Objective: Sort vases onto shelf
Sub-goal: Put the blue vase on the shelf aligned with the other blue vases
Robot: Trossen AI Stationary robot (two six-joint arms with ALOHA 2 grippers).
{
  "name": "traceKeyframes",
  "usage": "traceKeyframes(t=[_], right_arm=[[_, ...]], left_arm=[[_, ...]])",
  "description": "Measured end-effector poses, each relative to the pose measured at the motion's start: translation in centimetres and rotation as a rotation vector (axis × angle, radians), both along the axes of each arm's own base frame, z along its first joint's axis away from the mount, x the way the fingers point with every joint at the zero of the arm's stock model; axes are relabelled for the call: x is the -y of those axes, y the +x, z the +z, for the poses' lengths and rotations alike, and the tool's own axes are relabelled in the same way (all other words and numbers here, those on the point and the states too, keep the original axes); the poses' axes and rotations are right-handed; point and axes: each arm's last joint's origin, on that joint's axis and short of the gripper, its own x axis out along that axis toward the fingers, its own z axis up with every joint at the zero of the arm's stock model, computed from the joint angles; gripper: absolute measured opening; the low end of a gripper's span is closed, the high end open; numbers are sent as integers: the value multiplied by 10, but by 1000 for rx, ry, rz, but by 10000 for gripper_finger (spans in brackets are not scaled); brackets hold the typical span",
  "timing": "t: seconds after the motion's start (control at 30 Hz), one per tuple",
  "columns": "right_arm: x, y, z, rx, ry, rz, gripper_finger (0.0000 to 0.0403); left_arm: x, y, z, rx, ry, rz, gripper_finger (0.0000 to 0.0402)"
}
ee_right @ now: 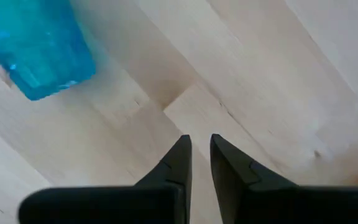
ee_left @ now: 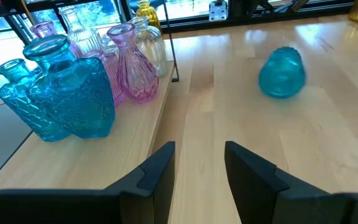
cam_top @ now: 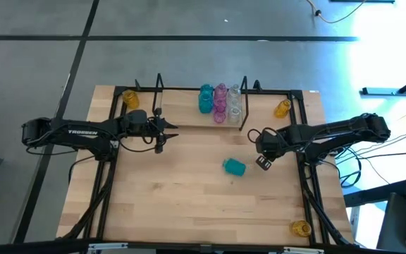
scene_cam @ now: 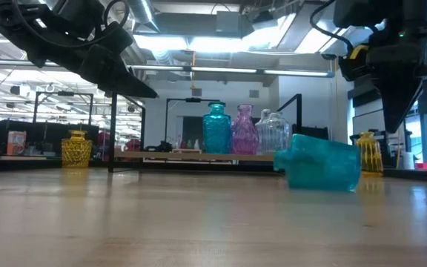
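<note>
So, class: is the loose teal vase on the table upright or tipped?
Tipped: the teal vase lies on its side on the table.

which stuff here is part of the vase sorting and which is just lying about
Part of the job:
- shelf, with teal, pink and clear vases on it
- teal vase lying on its side
- yellow vases on the table

Lying about:
- nothing else on the wooden table
</note>
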Motion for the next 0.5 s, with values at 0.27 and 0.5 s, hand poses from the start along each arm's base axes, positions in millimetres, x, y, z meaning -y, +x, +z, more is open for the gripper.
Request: traceKeyframes(t=[0.27,0.5], right_arm=[[0,12,3,126,-45,31,105],[-3,31,10,331,-53,179,190]], left_arm=[[0,0,-1,-4,-7,-13,133],[4,0,-3,-14,-53,-122,133]])
